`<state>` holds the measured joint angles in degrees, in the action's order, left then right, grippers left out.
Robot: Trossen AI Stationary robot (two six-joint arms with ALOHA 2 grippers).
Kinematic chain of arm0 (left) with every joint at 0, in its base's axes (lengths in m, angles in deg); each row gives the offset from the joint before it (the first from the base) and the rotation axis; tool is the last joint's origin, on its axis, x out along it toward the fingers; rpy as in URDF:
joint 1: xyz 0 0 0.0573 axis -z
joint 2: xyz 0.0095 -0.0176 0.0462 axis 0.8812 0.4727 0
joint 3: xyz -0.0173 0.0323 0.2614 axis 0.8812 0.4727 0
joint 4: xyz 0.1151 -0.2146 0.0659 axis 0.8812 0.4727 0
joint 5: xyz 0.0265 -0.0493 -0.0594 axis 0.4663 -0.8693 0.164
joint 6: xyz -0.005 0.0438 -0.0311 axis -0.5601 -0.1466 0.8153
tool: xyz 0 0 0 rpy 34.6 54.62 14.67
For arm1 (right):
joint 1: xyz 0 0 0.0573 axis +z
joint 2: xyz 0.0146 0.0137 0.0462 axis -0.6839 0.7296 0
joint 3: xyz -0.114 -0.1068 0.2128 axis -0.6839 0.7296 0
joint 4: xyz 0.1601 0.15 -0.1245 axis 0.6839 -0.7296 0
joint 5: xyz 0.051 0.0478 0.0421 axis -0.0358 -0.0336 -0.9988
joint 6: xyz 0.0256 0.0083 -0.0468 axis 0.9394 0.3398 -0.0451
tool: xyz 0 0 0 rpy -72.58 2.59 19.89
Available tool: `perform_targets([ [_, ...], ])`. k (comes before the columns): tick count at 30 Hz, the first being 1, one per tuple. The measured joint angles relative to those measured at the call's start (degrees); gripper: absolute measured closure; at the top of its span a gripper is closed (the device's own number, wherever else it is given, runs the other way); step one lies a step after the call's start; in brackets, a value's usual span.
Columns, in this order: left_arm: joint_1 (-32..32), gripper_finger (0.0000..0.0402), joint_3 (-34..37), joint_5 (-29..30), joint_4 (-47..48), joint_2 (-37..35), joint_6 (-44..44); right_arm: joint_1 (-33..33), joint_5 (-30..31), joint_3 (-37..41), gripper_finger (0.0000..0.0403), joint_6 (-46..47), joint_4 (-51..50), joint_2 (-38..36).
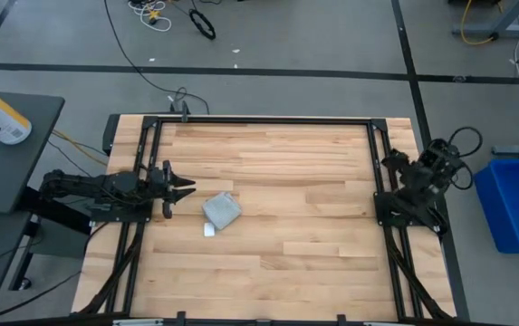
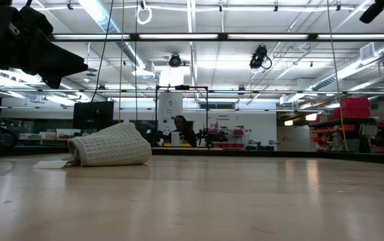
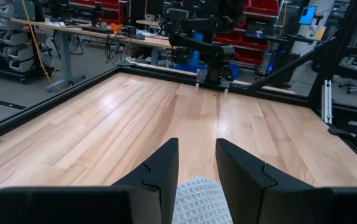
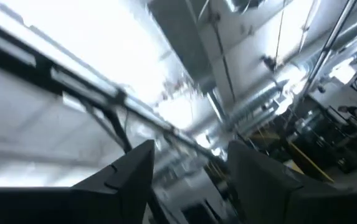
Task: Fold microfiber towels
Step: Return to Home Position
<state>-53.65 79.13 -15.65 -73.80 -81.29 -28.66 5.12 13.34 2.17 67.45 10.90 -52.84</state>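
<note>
Left gripper (image 1: 187,190) hovers at the left of the overhead frame, fingers parted and empty, pointing across the wooden table (image 1: 295,163) at the towel (image 1: 222,210) just beside it. It holds clear, I'd say, because the folding looks done. At the right edge the right gripper (image 4: 190,149) sits tucked up, fingers parted and empty, aimed at the ceiling like a resting pose. The towel lies left of centre as a small thick bundle, its white tag (image 1: 209,230) poking out below.
</note>
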Motion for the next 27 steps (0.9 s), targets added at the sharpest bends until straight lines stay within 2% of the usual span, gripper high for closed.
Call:
perform_targets([
  [6, 0.0, 0.0287, 0.0, 0.0, 0.0, 0.0, 0.0, 0.0, 0.0, 0.0, 0.0209, 0.0, 8.1, 0.0],
  [27, 0.0, 0.0287, 0.0, 0.0, 0.0, 0.0, 0.0, 0.0, 0.0, 0.0, 0.0284, 0.0, 8.5, 0.0],
])
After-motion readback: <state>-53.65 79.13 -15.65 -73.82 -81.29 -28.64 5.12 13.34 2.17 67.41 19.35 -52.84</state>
